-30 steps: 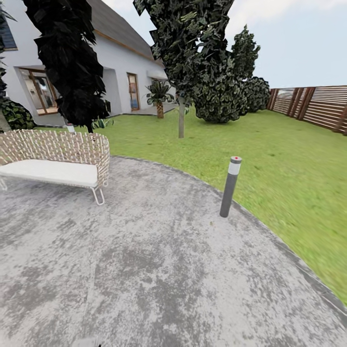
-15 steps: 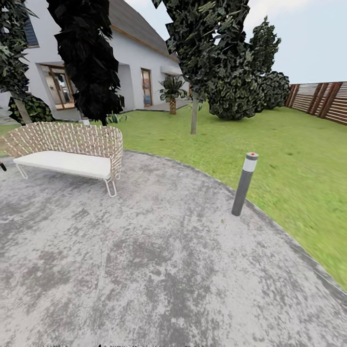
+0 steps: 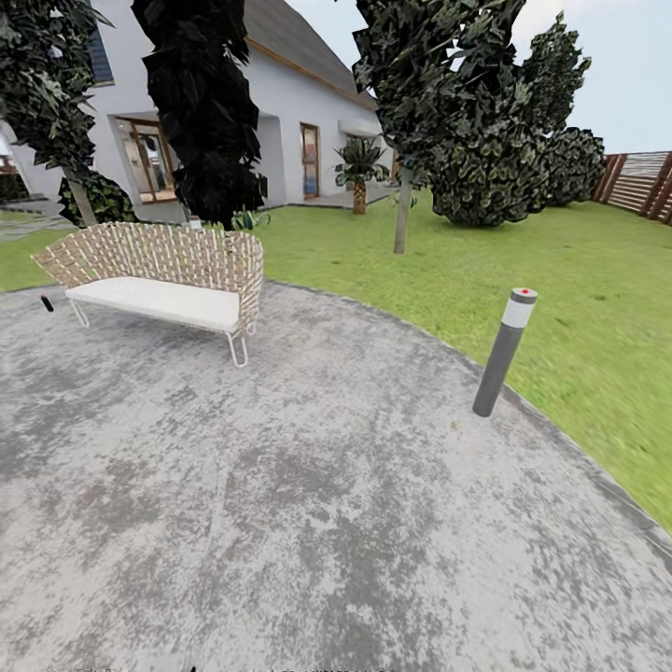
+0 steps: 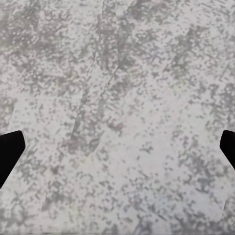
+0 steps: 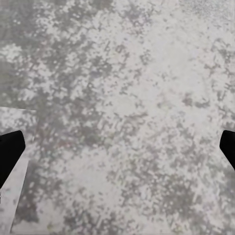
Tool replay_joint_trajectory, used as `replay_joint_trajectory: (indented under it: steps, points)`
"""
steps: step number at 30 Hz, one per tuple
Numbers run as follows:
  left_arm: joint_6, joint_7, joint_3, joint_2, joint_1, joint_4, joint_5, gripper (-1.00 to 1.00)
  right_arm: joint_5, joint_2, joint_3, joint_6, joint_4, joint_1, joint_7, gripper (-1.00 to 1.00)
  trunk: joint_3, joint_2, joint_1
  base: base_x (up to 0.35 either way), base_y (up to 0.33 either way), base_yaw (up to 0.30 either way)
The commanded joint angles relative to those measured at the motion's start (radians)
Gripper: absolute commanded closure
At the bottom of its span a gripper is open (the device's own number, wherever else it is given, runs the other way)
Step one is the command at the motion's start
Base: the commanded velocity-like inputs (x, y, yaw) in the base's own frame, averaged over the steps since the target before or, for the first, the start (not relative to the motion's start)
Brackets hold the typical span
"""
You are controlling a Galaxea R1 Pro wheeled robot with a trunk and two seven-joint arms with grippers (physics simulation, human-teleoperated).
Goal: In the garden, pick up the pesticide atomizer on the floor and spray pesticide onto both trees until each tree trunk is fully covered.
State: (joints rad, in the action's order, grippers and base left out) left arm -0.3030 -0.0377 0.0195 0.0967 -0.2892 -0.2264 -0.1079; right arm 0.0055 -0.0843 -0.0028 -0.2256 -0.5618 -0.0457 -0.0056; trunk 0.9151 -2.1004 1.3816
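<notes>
We are holding both grippers over the grey paving (image 3: 308,523), the left gripper (image 4: 117,147) and the right gripper (image 5: 117,147) each with its dark fingertips spread wide apart at the frame edges and nothing but mottled stone between them. Ahead of them and to the right a grey bollard (image 3: 502,353) is standing at the paving's edge, while ahead and to the left a wicker bench (image 3: 159,275) is sitting with a small dark object (image 3: 47,302) on the ground just beside it, too small to identify. Farther off, past the lawn (image 3: 560,289), a pale tree trunk (image 3: 402,224) is rising under a dark crown, with a second trunk (image 3: 80,196) leaning beyond the bench, a house (image 3: 299,121) behind them and a slat fence (image 3: 644,184) far right.
</notes>
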Motion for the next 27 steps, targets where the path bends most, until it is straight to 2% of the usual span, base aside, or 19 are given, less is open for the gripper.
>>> replay_joint_trajectory:
  steps: [1, 27]
  points:
    - [-0.003, 0.001, -0.001, 0.0, -0.001, 0.001, -0.009, -1.0, 0.001, 0.0, 0.0, -0.003, 0.0, 0.0, -0.001, -1.0, 0.005, -0.008, 0.004, 0.0, 0.0, 0.181]
    - [-0.003, 0.001, -0.001, 0.0, -0.001, 0.001, -0.009, -1.0, 0.001, 0.0, 0.0, -0.003, 0.0, 0.0, -0.001, -1.0, 0.12, -0.19, 0.103, 0.0, 0.0, 0.181]
